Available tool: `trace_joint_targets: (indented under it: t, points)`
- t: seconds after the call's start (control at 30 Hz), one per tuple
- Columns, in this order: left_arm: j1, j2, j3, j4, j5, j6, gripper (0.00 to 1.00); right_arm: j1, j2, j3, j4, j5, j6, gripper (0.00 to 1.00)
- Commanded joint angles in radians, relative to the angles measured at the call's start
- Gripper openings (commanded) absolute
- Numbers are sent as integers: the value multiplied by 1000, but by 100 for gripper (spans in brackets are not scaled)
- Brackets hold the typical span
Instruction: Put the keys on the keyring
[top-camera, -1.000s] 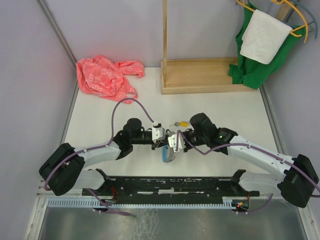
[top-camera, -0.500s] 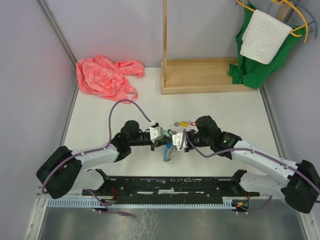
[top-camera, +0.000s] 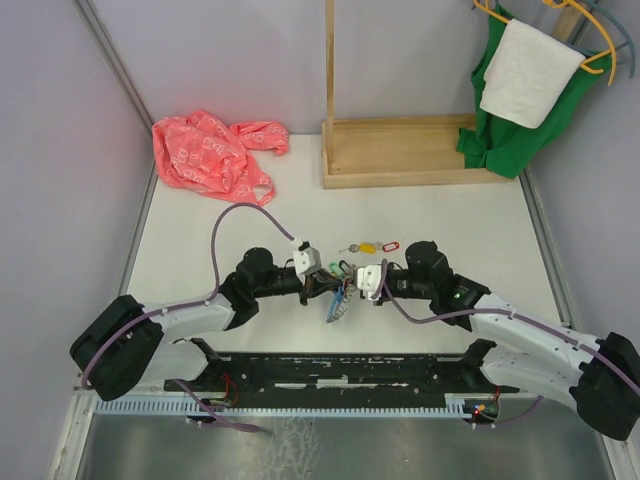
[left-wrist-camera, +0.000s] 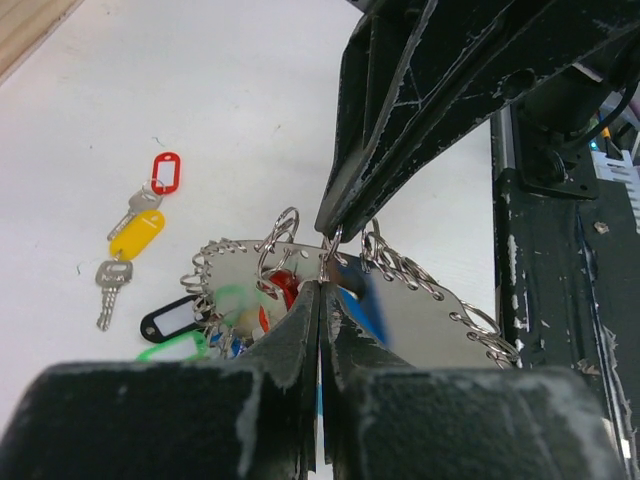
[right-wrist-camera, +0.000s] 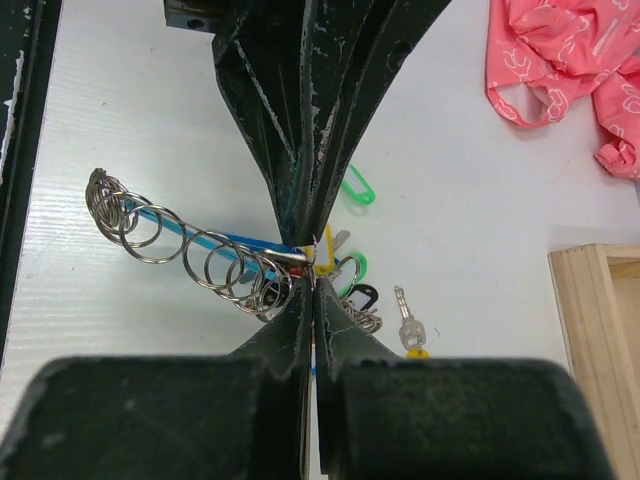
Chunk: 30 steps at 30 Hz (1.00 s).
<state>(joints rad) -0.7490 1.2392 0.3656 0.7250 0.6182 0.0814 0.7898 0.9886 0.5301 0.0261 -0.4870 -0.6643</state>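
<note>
Right gripper (right-wrist-camera: 313, 288) turned in place; red-tag key (top-camera: 389, 244) came into sight. Keyring (top-camera: 337, 300) sat mid-table (top-camera: 200, 250) between both grippers. Left gripper (left-wrist-camera: 320, 288), at its 9 o'clock, pinched it, fingers pressed together; right did same. Yellow-tag key (top-camera: 367, 246) lay at 1 o'clock.

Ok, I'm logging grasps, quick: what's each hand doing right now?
Left hand: closed on the keyring.
Right hand: closed on the keyring too.
</note>
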Motion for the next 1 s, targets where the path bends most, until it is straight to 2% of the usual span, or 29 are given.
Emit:
trace_joint_targets:
  t: [0.0,0.17,0.37,0.43,0.53,0.63,0.77,0.97]
  points:
    - [11,-3,-45,-3,-25,-112,3,-24,-47,-18,204,25,45,1]
    - [9,20,-58,63,-14,-224,3,-26,-9,-52,319,1,85,1]
    - [-32,120,-62,187,-46,-305,3,-26,82,-107,647,-46,210,1]
    - [-47,162,-54,243,-56,-339,3,-26,112,-104,694,-57,226,1]
    - [-54,220,-56,355,-88,-391,3,-26,136,-97,718,-71,228,1]
    - [-55,243,-50,346,-156,-400,3,-25,138,-108,734,-71,221,1]
    - [-52,210,-60,294,-245,-395,6,-26,127,-124,717,-72,198,1]
    - [-52,93,-96,139,-342,-338,12,-27,52,-116,520,-31,109,1]
